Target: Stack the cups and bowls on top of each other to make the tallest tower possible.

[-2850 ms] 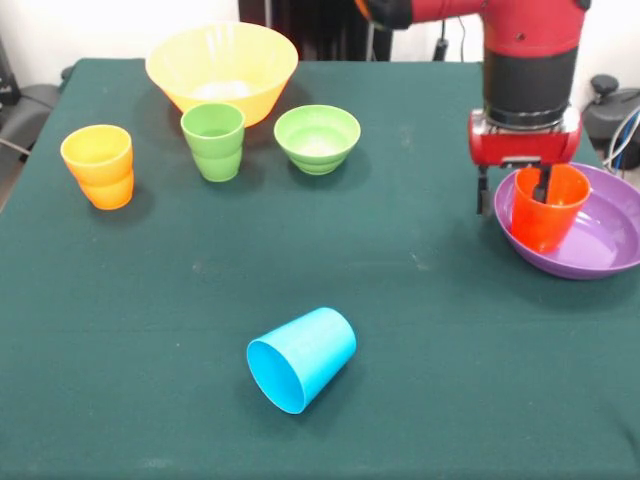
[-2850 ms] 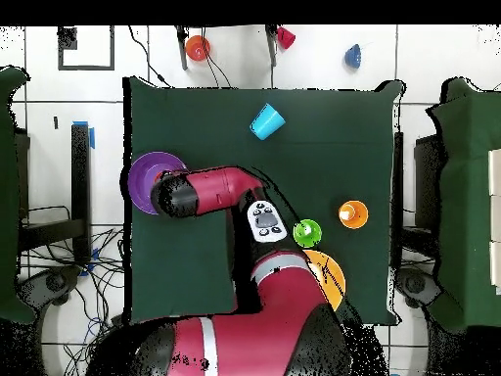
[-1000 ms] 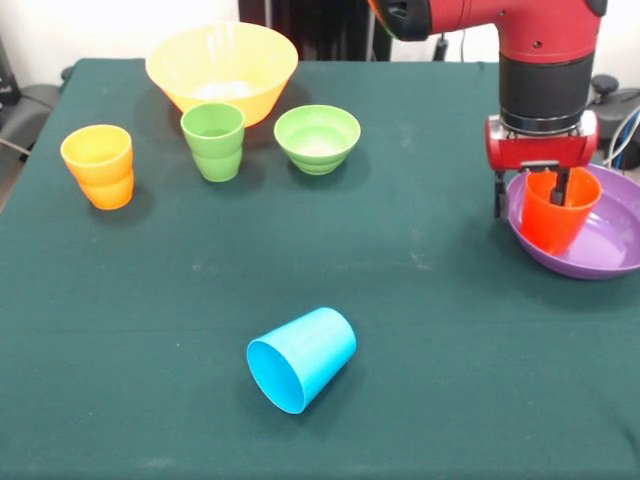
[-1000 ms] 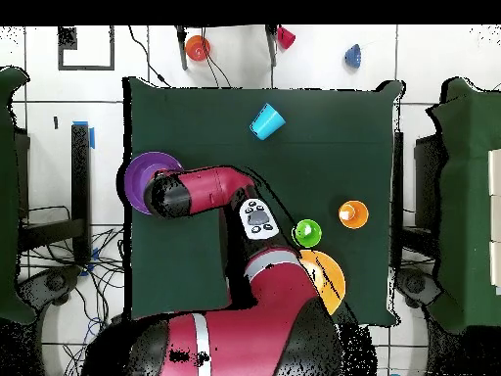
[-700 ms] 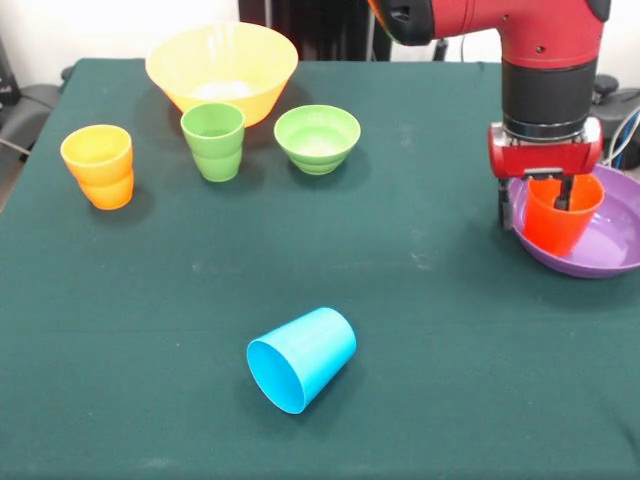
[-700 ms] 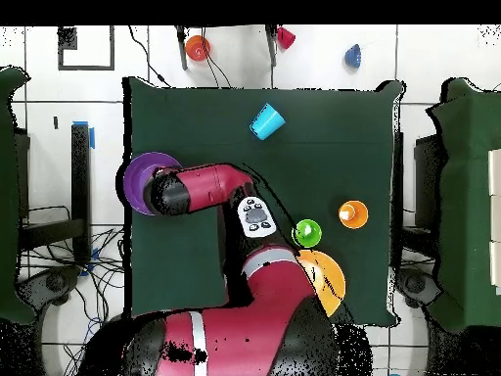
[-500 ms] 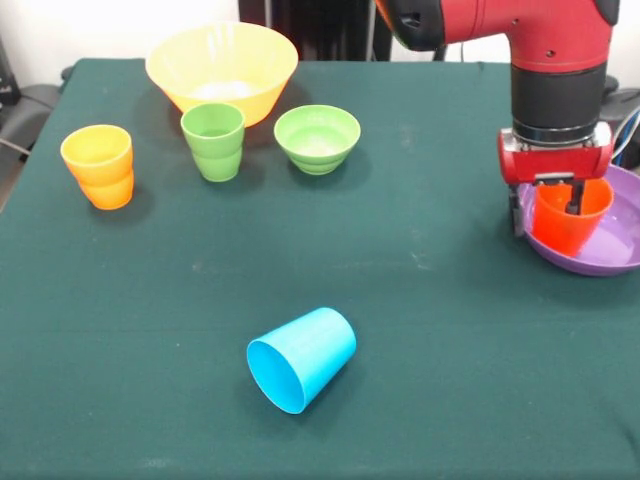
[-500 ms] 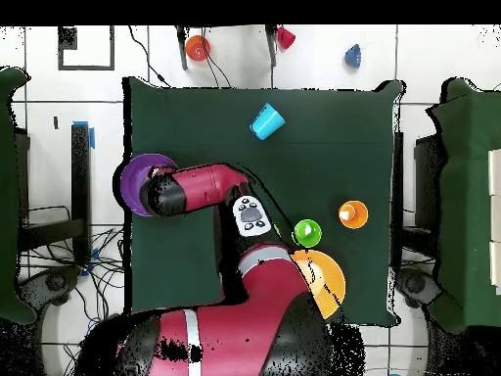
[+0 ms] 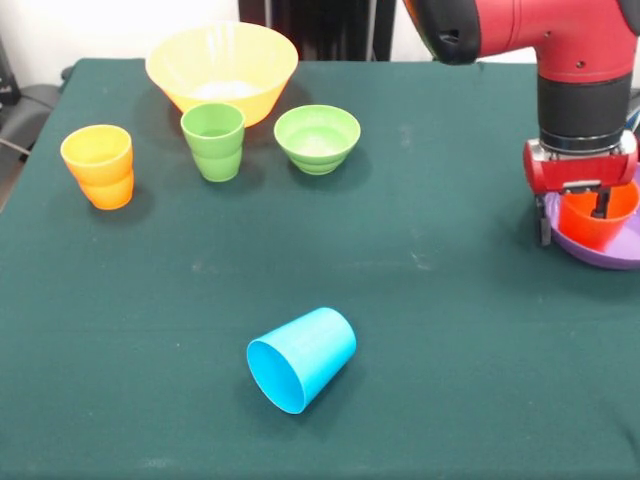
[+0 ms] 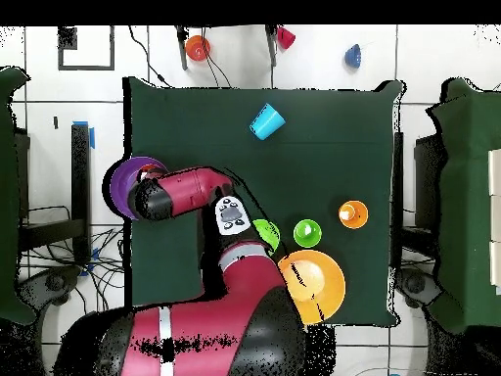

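Observation:
My gripper (image 9: 573, 225) is open at the table's right edge in the front view. One finger stands inside an orange cup (image 9: 600, 222); the other is outside the left rim of the purple bowl (image 9: 600, 256) that holds the cup. A light blue cup (image 9: 300, 358) lies on its side near the front; it also shows in the overhead view (image 10: 266, 120). A yellow bowl (image 9: 221, 70), a green cup (image 9: 213, 140), a light green bowl (image 9: 317, 137) and a yellow-orange cup (image 9: 98, 165) stand at the back left. In the overhead view the arm hides the gripper.
In the overhead view the purple bowl (image 10: 122, 181) overhangs the table's left edge. Beyond the near edge an orange piece (image 10: 198, 46), a magenta cup (image 10: 285, 37) and a blue piece (image 10: 353, 55) lie on the floor.
The gripper has moved right in the front view, taking the orange cup and purple bowl along toward the table's edge. The other cups and bowls have not moved.

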Controlling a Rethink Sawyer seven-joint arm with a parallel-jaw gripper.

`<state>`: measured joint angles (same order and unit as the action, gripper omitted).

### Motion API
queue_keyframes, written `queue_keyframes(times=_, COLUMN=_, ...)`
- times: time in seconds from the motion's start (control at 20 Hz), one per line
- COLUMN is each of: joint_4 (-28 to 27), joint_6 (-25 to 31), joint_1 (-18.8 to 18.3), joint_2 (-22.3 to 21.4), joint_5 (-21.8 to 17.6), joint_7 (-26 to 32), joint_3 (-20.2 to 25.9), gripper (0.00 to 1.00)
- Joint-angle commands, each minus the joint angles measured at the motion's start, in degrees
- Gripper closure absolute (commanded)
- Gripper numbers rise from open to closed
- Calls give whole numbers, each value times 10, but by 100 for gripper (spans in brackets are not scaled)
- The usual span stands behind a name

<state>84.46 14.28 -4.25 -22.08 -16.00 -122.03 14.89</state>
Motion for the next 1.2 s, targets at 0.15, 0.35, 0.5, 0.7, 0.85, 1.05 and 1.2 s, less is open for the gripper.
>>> queue_keyframes(times=0.15, joint_4=-35, joint_6=-51, joint_1=27, joint_2=43, joint_5=-3, joint_7=-58, joint_3=-19, gripper=0)
queue_keyframes(times=0.35, joint_4=-46, joint_6=-99, joint_1=60, joint_2=45, joint_5=5, joint_7=-85, joint_3=-61, gripper=0)
queue_keyframes(times=0.5, joint_4=-50, joint_6=-86, joint_1=51, joint_2=53, joint_5=-4, joint_7=-54, joint_3=-48, gripper=0)
queue_keyframes(times=0.7, joint_4=-51, joint_6=-36, joint_1=36, joint_2=47, joint_5=-31, joint_7=8, joint_3=-42, gripper=0)
queue_keyframes(times=0.85, joint_4=-68, joint_6=-22, joint_1=28, joint_2=50, joint_5=-44, joint_7=35, joint_3=-42, gripper=0)
queue_keyframes(times=1.05, joint_4=-72, joint_6=15, joint_1=27, joint_2=30, joint_5=-58, joint_7=64, joint_3=-50, gripper=0)
queue_keyframes(times=1.2, joint_4=-72, joint_6=24, joint_1=24, joint_2=21, joint_5=-62, joint_7=72, joint_3=-38, gripper=0)
